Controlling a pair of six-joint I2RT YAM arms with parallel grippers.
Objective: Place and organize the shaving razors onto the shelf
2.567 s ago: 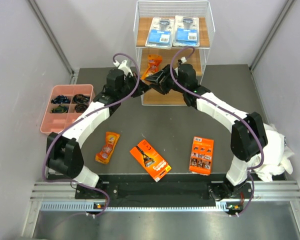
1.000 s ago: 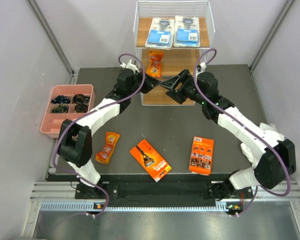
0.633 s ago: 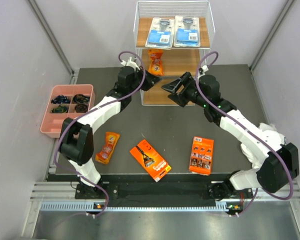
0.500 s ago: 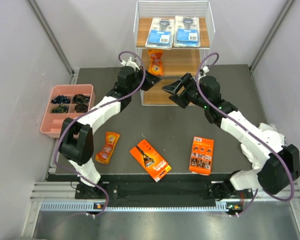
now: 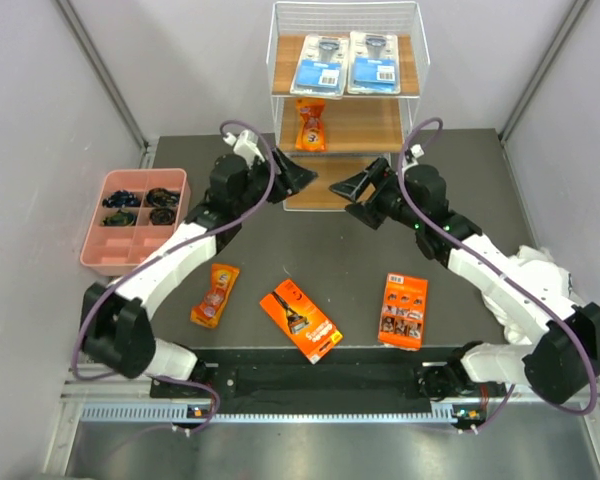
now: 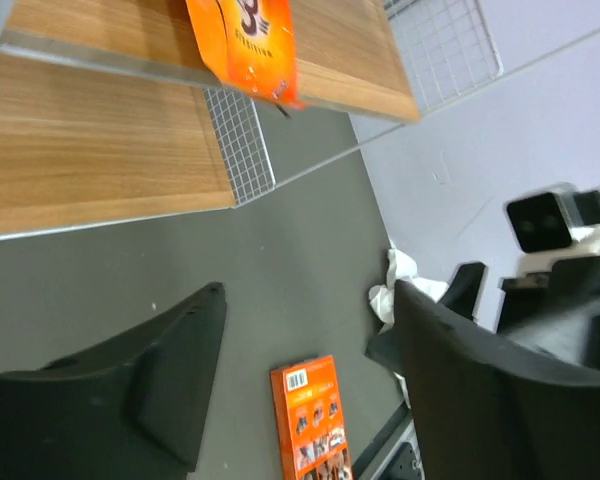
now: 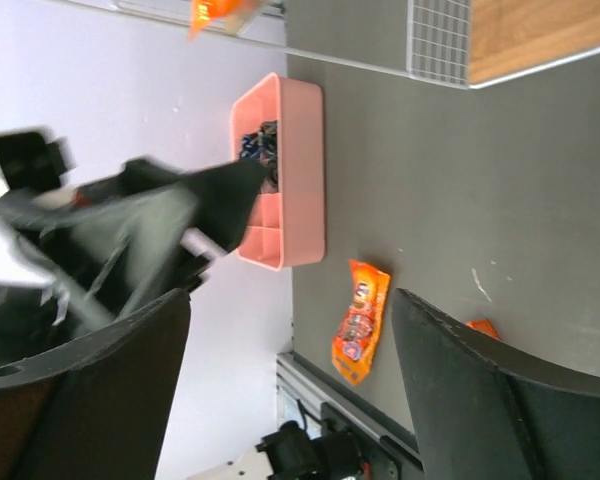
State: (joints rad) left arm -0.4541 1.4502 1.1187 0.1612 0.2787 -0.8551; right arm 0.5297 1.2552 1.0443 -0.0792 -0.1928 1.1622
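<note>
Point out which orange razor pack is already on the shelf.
The small orange pouch on the middle board of the shelf. The other pouch, the long box and the orange card lie on the table.

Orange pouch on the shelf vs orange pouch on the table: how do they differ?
Place: the shelf pouch lies on the middle board of the shelf, while the table pouch lies on the left side of the table.
Pose: the shelf pouch sits nearly square to the boards, and the table pouch is more slanted.
Shared: both are small, orange and lying flat, and neither is gripped.
</note>
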